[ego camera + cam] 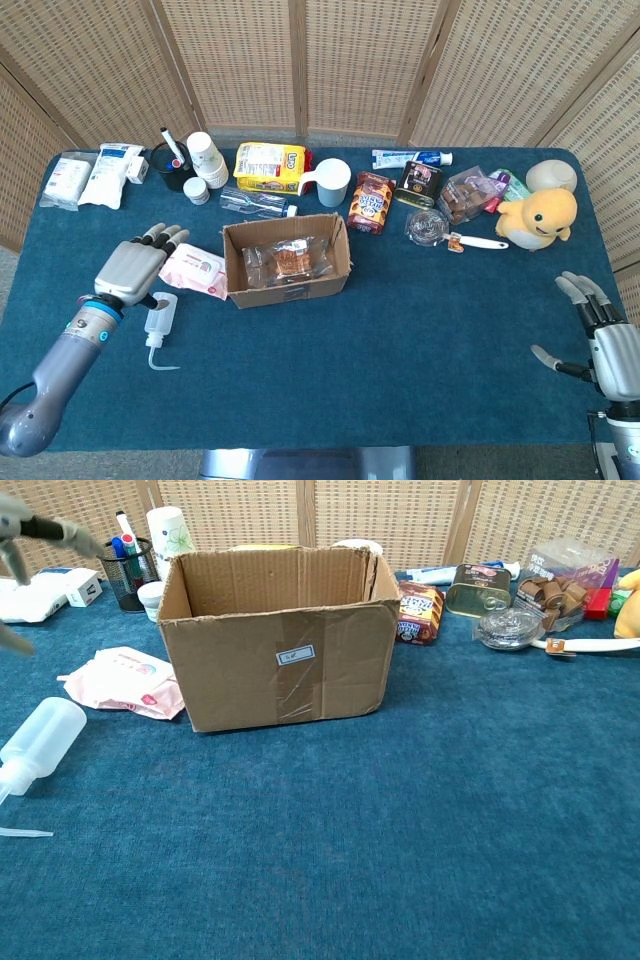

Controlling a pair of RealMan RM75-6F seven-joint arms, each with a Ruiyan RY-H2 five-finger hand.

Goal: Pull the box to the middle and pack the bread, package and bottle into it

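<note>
Head view, item 1: your left hand hangs palm down over the table, fingers spread and pointing away from you, holding nothing; its forearm runs back toward the near left corner. In the chest view only blurred fingertips show at the upper left edge.

Item 2: your right hand sits at the near right edge of the table, fingers apart and thumb out to the side, holding nothing.

Item 3: bottle, lying on its side just to the right of the left hand's wrist, nozzle toward you.

Item 4: package, pink and white, flat on the cloth just to the right of the left hand's fingers, between that hand and the box.

Item 5: box, open cardboard, beyond the package to the right of the left hand and well apart from the right hand. Contents: bread in clear wrap, lying on the box floor.

Item 6: pen holder, black mesh, beyond the left hand at the far side; several markers stand in it.
</note>
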